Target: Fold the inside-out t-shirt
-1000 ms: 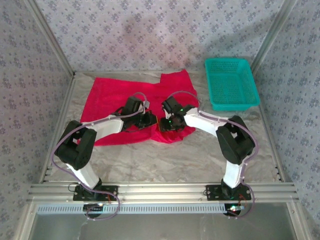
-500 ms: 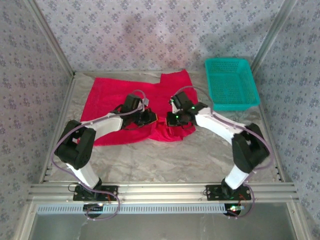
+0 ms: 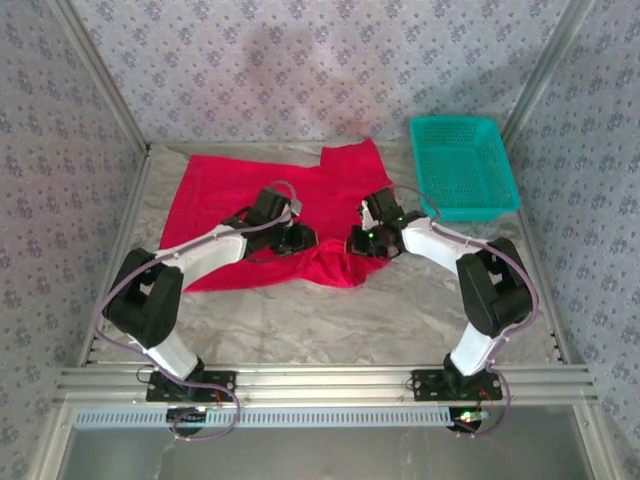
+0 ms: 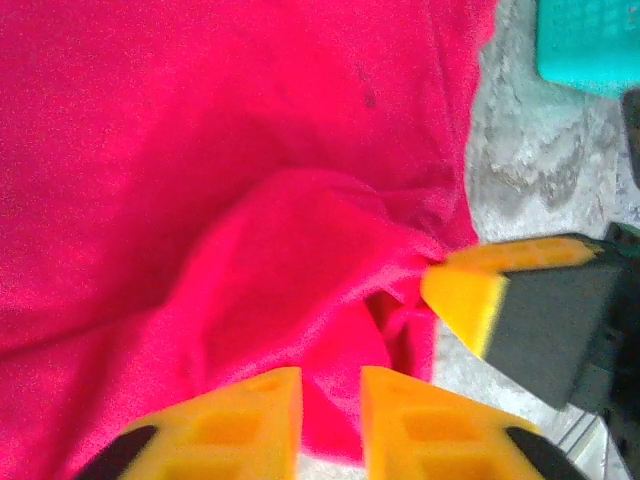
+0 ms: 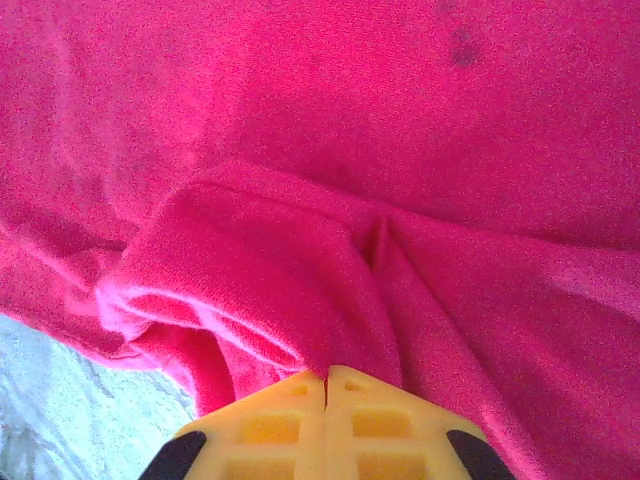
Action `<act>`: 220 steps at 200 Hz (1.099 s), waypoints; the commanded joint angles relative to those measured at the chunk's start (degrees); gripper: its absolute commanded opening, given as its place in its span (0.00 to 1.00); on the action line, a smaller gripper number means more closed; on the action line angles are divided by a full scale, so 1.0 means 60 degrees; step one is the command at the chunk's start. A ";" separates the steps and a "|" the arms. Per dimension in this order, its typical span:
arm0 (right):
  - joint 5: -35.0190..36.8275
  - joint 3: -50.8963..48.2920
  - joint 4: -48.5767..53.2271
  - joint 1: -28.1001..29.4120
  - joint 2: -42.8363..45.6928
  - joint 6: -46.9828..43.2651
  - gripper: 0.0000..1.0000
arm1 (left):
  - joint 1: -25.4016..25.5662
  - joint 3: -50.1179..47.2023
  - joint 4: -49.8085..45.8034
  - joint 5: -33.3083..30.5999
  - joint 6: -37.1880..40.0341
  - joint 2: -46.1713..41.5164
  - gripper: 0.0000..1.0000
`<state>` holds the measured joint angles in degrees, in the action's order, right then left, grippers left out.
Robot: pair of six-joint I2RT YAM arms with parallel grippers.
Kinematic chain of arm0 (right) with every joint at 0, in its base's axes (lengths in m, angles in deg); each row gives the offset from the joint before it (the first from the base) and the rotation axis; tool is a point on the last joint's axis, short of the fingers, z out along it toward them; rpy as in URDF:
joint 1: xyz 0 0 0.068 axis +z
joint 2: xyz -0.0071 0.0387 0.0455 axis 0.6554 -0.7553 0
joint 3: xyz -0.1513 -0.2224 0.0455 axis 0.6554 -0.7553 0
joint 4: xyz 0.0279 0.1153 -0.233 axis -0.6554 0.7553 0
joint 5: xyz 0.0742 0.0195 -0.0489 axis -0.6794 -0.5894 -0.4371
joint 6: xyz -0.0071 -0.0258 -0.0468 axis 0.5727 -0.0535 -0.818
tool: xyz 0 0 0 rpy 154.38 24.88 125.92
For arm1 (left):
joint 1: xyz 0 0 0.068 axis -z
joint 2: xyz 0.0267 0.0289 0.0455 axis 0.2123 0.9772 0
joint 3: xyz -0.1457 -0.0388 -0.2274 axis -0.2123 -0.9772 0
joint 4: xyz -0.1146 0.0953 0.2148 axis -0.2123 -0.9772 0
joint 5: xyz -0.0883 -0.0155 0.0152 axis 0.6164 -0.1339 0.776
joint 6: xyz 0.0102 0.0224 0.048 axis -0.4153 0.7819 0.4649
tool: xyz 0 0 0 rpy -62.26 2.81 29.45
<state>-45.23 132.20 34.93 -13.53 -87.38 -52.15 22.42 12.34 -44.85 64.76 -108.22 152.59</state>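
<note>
The inside-out t-shirt (image 3: 230, 195) is bright red and lies spread over the back left of the table, its near right edge bunched into a ridge. In the left wrist view the t-shirt (image 4: 200, 150) rises in a fold just ahead of my left gripper (image 4: 331, 400). That gripper's jaws stand a little apart, with red cloth showing in the gap. My left gripper (image 3: 303, 238) sits low over the shirt's near middle. My right gripper (image 3: 357, 243) is at the shirt's near right corner. The right gripper (image 5: 327, 378) is shut, with a fold of the t-shirt (image 5: 400, 120) pinched at its tips.
A teal mesh basket (image 3: 463, 122) stands at the back right, and its corner (image 4: 590, 40) also shows from the left wrist. Bare grey table (image 3: 400, 310) runs in front of the shirt. Patterned walls and metal rails close in the sides and near edge.
The right gripper closed on the shirt's near edge and drew it to the right, its arm swinging outward. The left gripper's jaws have parted slightly.
</note>
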 commanded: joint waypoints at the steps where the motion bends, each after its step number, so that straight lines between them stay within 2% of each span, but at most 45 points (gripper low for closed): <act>1: -0.0271 0.0048 -0.0192 0.0016 0.0048 0.0174 0.00 | 0.0598 0.0505 -0.0938 -0.0145 -0.0227 -0.0047 0.16; 35: -0.0246 0.0004 -0.0150 0.0004 0.0203 0.0202 0.00 | 0.0915 0.0768 -0.0728 -0.0096 -0.0686 0.1221 0.21; 54: -0.0251 0.0004 -0.0057 0.0008 0.0303 0.0188 0.00 | 0.0887 0.1172 -0.0794 -0.0415 -0.0651 0.1853 0.29; 75: -0.0203 -0.0021 0.0065 0.0002 0.0486 0.0115 0.00 | 0.0813 0.1582 -0.0807 -0.0853 -0.0635 0.2249 0.43; 100: -0.0174 -0.0097 0.0137 0.0000 0.0720 0.0068 0.00 | 0.0736 0.1943 -0.0741 -0.1276 -0.0717 0.2578 0.51; 114: -0.0200 -0.0126 0.0166 0.0004 0.0790 0.0055 0.00 | 0.0714 0.2093 -0.0694 -0.1289 -0.0773 0.2775 0.51; 127: -0.0220 -0.0125 0.0181 0.0002 0.0810 0.0055 0.00 | 0.0725 0.2219 -0.0692 -0.1250 -0.0809 0.2980 0.48; 171: -0.0216 -0.0136 0.0197 -0.0071 0.0802 0.0052 0.00 | 0.0716 0.2269 -0.0821 -0.1185 -0.0827 0.3245 0.22; 197: -0.0196 -0.0133 0.0201 -0.0246 0.0777 0.0083 0.00 | 0.0667 0.2347 -0.1093 -0.1180 -0.0716 0.3034 0.00; 220: -0.0188 -0.0179 0.0194 -0.0515 0.0733 0.0098 0.00 | 0.0651 0.2484 -0.1361 -0.1205 -0.0599 0.2630 0.00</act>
<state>-46.09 131.81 34.91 -14.97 -83.71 -51.59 26.74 25.08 -50.01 58.12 -112.92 171.74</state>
